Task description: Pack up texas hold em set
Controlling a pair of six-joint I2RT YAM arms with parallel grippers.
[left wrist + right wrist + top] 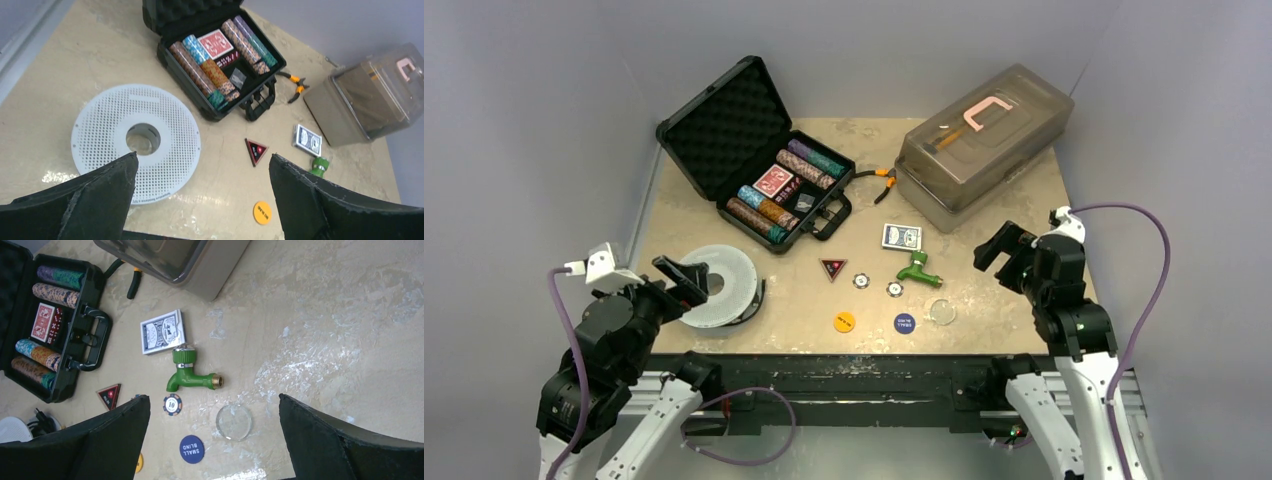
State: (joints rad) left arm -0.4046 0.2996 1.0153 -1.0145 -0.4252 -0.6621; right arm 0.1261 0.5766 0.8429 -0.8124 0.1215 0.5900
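Black foam-lined case [724,122]: stands open at the far left of the table [1014,305], lid tilted back, with chip rows [197,67] and red deck [216,44] inside and the handle facing the arms.
Blue deck [162,331]: lies flat on the table just right of the case handle and just beside the green faucet [186,376], its long side running roughly left to right in the top view.
Nearer arm: the right, by judgement. The deck lies ahead and left of it, and the case is farther left again.
Right gripper [214,399]: jaws spread wide, nothing held, hovering behind and to the right of a clear disc [233,422].
Left gripper [202,160]: equally wide and empty, poised at the edge of the white spool [107,120].
Loose pieces: the triangle marker [833,268], two chips [861,280], the yellow button [844,321] and the blue button [905,323] lie scattered front centre, between the arms.
Hard to tell: whether the clear disc belongs to the set. In the right wrist view a finger cuts off the yellow button, and the empty slot for the blue deck is not clearly seen.
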